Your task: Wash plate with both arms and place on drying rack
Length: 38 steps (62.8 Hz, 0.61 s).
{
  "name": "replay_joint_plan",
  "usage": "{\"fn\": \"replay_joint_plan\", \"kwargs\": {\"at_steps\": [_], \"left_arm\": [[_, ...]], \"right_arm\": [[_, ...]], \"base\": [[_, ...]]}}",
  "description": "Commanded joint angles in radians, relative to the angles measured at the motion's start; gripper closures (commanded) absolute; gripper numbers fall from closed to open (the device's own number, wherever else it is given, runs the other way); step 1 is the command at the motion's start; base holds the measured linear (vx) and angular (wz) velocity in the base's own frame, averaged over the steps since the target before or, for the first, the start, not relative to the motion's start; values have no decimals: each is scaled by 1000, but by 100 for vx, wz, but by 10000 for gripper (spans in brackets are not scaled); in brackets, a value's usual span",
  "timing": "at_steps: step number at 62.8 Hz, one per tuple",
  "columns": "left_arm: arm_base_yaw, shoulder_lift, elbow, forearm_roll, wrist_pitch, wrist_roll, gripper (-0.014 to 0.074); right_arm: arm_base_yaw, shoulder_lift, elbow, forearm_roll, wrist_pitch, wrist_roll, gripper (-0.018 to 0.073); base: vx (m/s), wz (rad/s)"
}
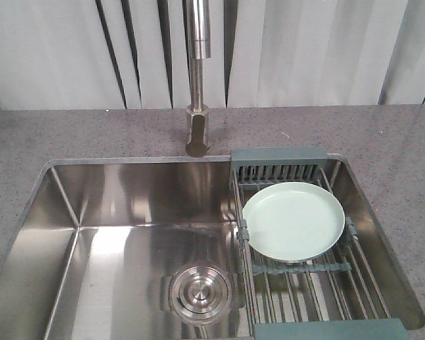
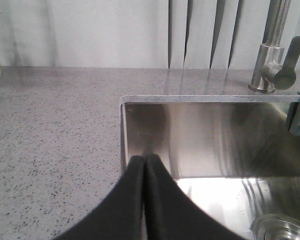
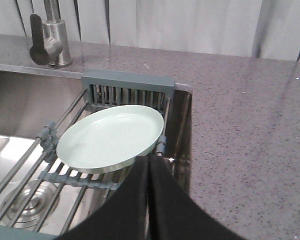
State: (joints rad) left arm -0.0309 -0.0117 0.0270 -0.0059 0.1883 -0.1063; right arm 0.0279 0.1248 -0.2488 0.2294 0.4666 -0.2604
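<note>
Plate (image 1: 292,220): pale mint green, round, low rim, face up. Lies flat on the drying rack (image 1: 308,283), toward the rack's rear half, just in front of the grey-blue end piece at the back wall. Nothing on the plate; surface glossy. No contact w/ either pincer.

Drying rack: steel rods running front to back, grey-blue end pieces and cross straps. Spans the right-hand part of the sink (image 1: 113,212), rear end piece against the sink's back rim, front end piece at the near edge. Rods forward of the plate are bare.

Sink: stainless, rectangular, set into a speckled grey tabletop (image 1: 57,134). Round steel drain (image 1: 200,292) in the basin floor, left of the rack and partly beside its rods. Faucet (image 1: 197,78) rises from the tabletop behind the sink, approx. centre.

Left pincer (image 2: 144,159): black fingers pressed together at the tips, holding nothing. Seen in left wrist view over the sink's left rear corner, tips in line w/ the basin's left wall.

Right pincer (image 3: 148,161): fingers together, nothing between them. In right wrist view the tips sit just beside the plate's near right rim; contact cannot be told, but no grip on it. Tabletop to its right.

Neither arm appears in the front view.
</note>
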Motion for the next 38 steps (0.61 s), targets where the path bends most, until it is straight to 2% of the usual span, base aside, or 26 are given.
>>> {"fn": "replay_joint_plan", "kwargs": {"at_steps": [1,7,11,18,38], "left_arm": [[3,-16,15,-1,-79,-2,601],[3,-16,15,-1,-79,-2,601],[3,-16,15,-1,-79,-2,601],[3,-16,15,-1,-79,-2,601],[3,-16,15,-1,-78,-2,601]], "right_arm": [[-6,-11,37,-94,-184,98,568],[-6,-43,129,-177,-306,249,568],[-6,-75,188,-239,-383,301,568],[-3,-125,263,-268,-441,317,568],[-3,-149,295,-268,-438,322,568]], "base": [[0,0],[0,0],[0,0],[0,0],[0,0]]}}
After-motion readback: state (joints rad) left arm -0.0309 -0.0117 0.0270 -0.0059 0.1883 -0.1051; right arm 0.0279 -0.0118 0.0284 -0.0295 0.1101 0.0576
